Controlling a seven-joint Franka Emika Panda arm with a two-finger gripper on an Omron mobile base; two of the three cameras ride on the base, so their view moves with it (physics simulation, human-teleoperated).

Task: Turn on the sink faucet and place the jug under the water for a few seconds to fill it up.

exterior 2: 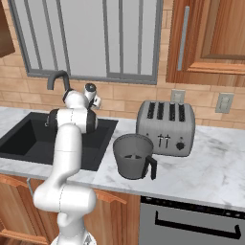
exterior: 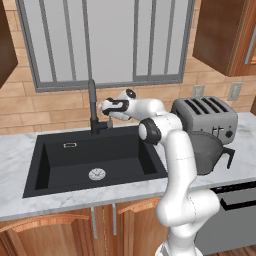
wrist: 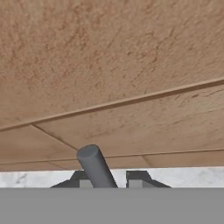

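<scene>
The sink faucet [exterior: 92, 107] was a tall, slim, dark grey fitting with an upright neck, standing at the back rim of the sink [exterior: 50, 172] against the tan brick wall. From the right base view its short bent spout [exterior 2: 57, 76] curved above the arm; from the left base view only the straight neck and a dark base block were plain. The gripper [exterior: 103, 106] lay level at the faucet's lower neck, just right of it. In the hand view a round-ended grey rod, the faucet's small lever [wrist: 95, 167], stood between the two dark fingertips [wrist: 138, 178], with the jaws apart on either side of it, not pinching it. Brick courses and a strip of marble lay behind the lever in that view.

The sink was a large rectangular black basin with a round silver drain [exterior: 97, 174], seen in full from the left base view; the right base view showed only its right part behind the arm. No stream fell from the spout.

The jug [exterior 2: 132, 156], dark grey, tapered and wider at the rim, with a black side handle [exterior 2: 152, 168], stood upright on the white marble counter [exterior 2: 210, 172] right of the sink, just in front of the silver four-slot toaster [exterior 2: 167, 122]. The right base view showed it whole; in the left base view the arm covered much of it.
</scene>
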